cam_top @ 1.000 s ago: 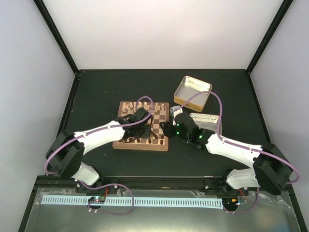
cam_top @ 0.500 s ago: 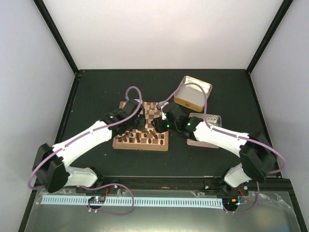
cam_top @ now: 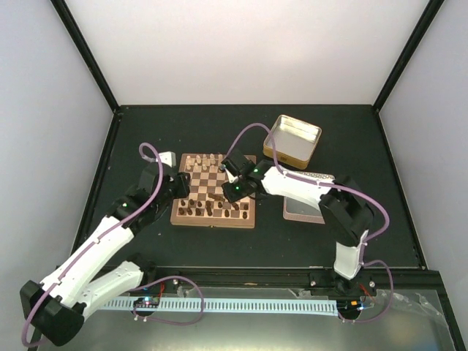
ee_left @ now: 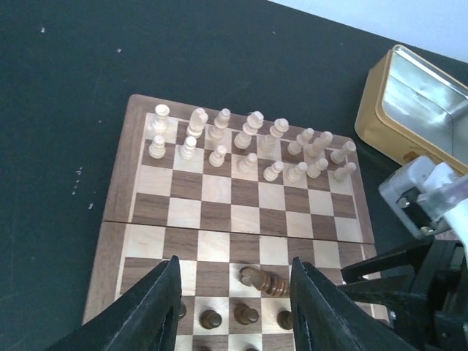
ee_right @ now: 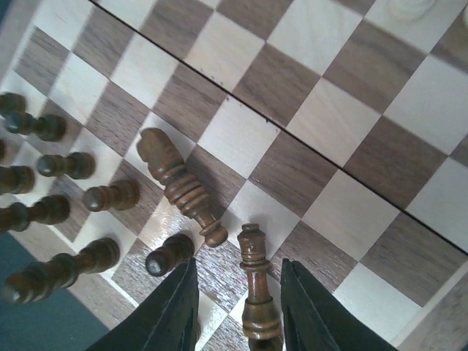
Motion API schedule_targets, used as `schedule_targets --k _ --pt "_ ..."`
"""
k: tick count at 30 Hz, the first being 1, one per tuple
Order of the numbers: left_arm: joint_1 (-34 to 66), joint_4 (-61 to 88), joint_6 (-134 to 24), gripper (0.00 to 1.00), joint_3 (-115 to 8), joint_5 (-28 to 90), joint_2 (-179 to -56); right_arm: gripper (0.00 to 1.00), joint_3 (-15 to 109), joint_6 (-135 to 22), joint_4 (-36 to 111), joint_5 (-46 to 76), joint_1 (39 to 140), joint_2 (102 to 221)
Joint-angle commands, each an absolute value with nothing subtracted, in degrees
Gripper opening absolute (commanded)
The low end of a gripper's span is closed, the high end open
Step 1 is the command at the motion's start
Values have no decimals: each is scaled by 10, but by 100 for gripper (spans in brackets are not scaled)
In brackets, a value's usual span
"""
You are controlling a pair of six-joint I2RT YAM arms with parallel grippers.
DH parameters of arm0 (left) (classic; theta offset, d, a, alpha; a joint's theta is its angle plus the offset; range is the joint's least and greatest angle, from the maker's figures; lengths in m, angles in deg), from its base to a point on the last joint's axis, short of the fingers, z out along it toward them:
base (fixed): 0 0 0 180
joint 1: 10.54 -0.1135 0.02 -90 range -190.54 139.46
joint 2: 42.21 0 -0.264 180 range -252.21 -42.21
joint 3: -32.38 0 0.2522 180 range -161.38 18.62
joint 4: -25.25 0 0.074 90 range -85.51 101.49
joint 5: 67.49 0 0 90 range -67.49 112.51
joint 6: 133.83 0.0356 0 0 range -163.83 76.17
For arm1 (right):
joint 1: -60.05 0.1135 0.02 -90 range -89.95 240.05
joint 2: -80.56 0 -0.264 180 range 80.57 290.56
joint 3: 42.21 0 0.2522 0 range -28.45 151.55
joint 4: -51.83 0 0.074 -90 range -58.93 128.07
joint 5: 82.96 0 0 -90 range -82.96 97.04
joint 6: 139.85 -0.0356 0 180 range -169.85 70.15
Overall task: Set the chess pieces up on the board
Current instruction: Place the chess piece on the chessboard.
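The board [cam_top: 213, 175] lies mid-table, with cream chessmen along its far rows and dark chess pieces [cam_top: 212, 210] along its near rows. In the left wrist view one dark piece [ee_left: 265, 281] lies toppled on the board [ee_left: 219, 212] above a row of standing dark pieces [ee_left: 245, 314]. My left gripper [ee_left: 234, 311] is open and empty, held above the board's near left part [cam_top: 181, 191]. My right gripper [ee_right: 240, 307] is open low over the board [cam_top: 232, 191]. A toppled dark piece [ee_right: 256, 292] is between its fingers, with gaps on both sides. The other toppled piece [ee_right: 181, 186] lies just beyond it.
An open gold tin [cam_top: 292, 139] stands right of the board's far corner and also shows in the left wrist view [ee_left: 420, 110]. A flat pale tin [cam_top: 303, 208] lies under the right arm. A small white camera sits on the left arm's wrist. Several dark pawns [ee_right: 110, 196] stand left of the right fingers.
My left gripper has pulled back leftward off the board's middle and risen. My right gripper has moved left, from beside the board's right edge to over its near right squares.
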State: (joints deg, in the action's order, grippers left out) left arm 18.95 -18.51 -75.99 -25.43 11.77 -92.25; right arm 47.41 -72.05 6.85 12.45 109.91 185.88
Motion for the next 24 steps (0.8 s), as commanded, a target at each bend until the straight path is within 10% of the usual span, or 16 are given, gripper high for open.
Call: schedule_targets --k 1,24 --pt "170 -166 -765 43 -244 126 -902 31 522 -703 -16 109 1111 1897" --pt "149 -167 -762 43 -228 158 -895 9 596 -677 -65 48 1120 1988"
